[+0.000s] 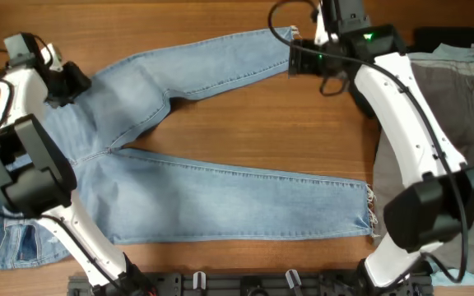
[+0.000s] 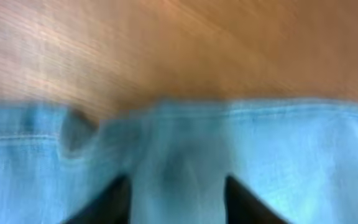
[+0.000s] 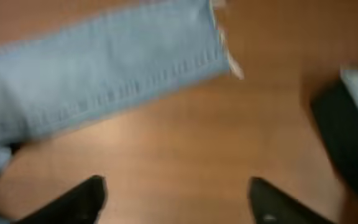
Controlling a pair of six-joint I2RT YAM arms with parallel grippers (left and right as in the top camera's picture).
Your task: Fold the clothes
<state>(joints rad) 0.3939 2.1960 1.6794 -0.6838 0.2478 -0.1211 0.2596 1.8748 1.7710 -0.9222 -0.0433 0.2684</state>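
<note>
The light-blue jeans [image 1: 220,189] lie flat on the wooden table, waist at the left and both legs running right, spread in a V. The upper leg's frayed hem is at the top middle, the lower leg's hem at the right. My left gripper [image 1: 68,82] is over the jeans' upper side edge, near the hip. In the left wrist view its fingers [image 2: 176,200] are apart, with blurred denim [image 2: 278,155] under and between them. My right gripper [image 1: 299,59] is beside the upper leg's hem. Its fingers [image 3: 176,199] are wide open over bare wood, just short of that leg [image 3: 104,81].
Grey trousers [image 1: 459,107] lie at the right edge under my right arm. A black garment [image 1: 447,37] sits at the top right and also shows in the right wrist view [image 3: 340,130]. A dark rail [image 1: 245,284] runs along the front edge.
</note>
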